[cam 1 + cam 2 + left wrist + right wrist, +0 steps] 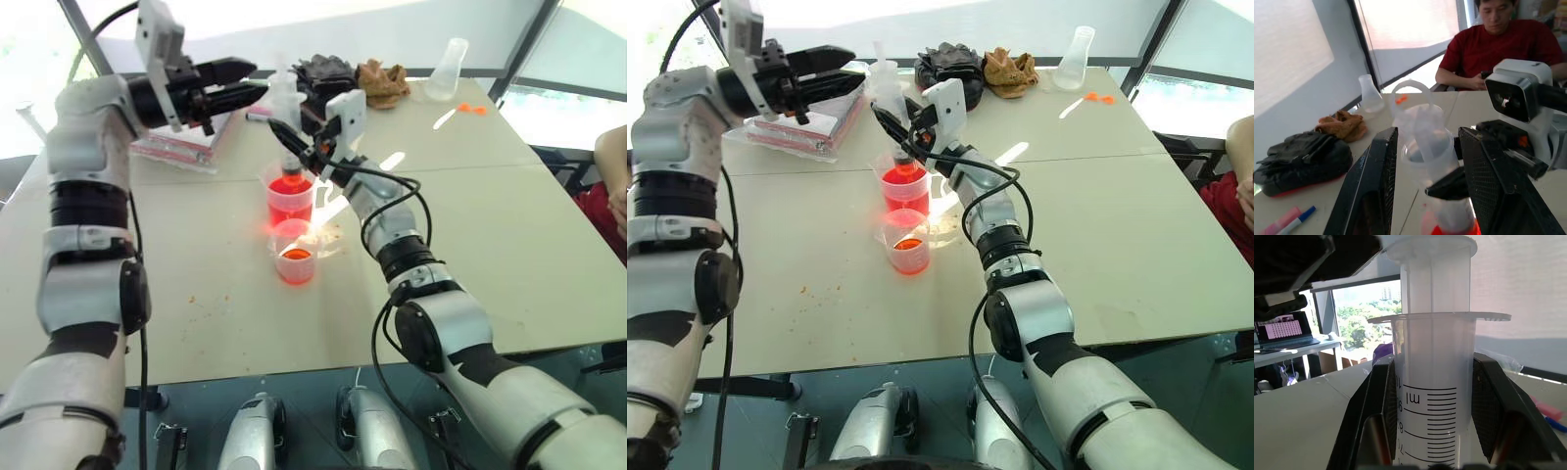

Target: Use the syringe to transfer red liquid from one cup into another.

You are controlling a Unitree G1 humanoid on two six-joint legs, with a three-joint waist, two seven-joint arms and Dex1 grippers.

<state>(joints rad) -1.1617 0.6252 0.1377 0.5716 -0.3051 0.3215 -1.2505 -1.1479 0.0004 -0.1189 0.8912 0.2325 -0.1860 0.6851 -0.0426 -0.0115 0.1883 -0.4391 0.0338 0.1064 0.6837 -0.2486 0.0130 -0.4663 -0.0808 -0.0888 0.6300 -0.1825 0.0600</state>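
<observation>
- From the head views you see the right gripper [294,145] clamped on the syringe [286,108], which stands upright with its lower end down in the beaker [290,201]. The gripper hides the middle of the barrel, and the syringe's tip is lost in the red liquid [290,186], so you can't make it out.
- The short cup [295,253] sits on the table [509,235] just in front of the beaker, touching or nearly so; it holds a shallow red layer.
- The left gripper [847,61] hangs level just left of the syringe's top, fingers parted and holding nothing.
- At the table's far edge you can pick out a flask [448,69], a tan cloth [384,82] and black gloves [323,70]. A person's arm [612,162] is cut off at the right edge.
- In the left wrist view, the two black fingers [1371,186] stand wide apart with the syringe's plunger and barrel between and beyond them, touching neither. The barrel is blurred, and red shows at its foot. A seated person in a red shirt [1498,46] is behind; a marker [1295,221] lies cut off at the corner.
- In the right wrist view, both pads [1488,406] press the barrel's sides, just under its flange. The printed scale reads partly; the lower barrel is cut off, and you can't tell whether any liquid is inside.
</observation>
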